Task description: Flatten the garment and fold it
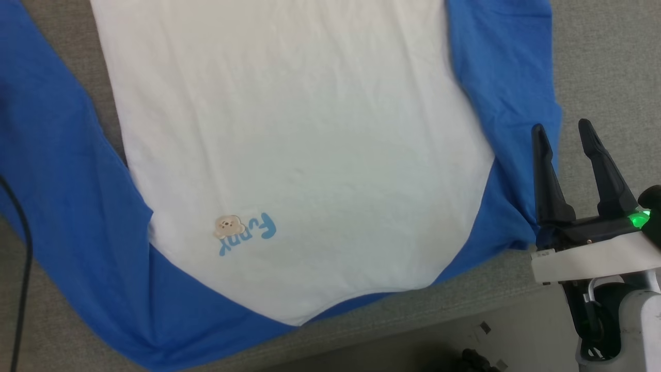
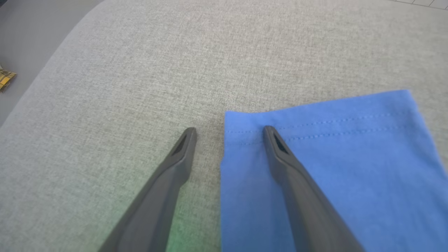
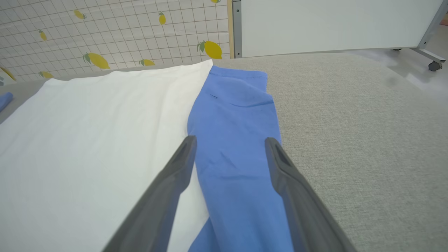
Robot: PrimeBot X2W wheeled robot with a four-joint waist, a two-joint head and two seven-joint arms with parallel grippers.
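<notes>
Garment lies spread on the grey surface; my left gripper and right gripper both stand wide, empty.

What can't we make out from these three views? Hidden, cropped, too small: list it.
- Head view: the garment has its hem and sleeve ends cut off by the top and left edges.
- Left wrist view: cannot tell whether the open left gripper touches the blue cuff or hangs above it; the angle hides the gap.
- Right wrist view: the right gripper fingers cover parts of the blue sleeve's edges.
- Head view: dark object, too dark, cropped by the bottom edge.
</notes>
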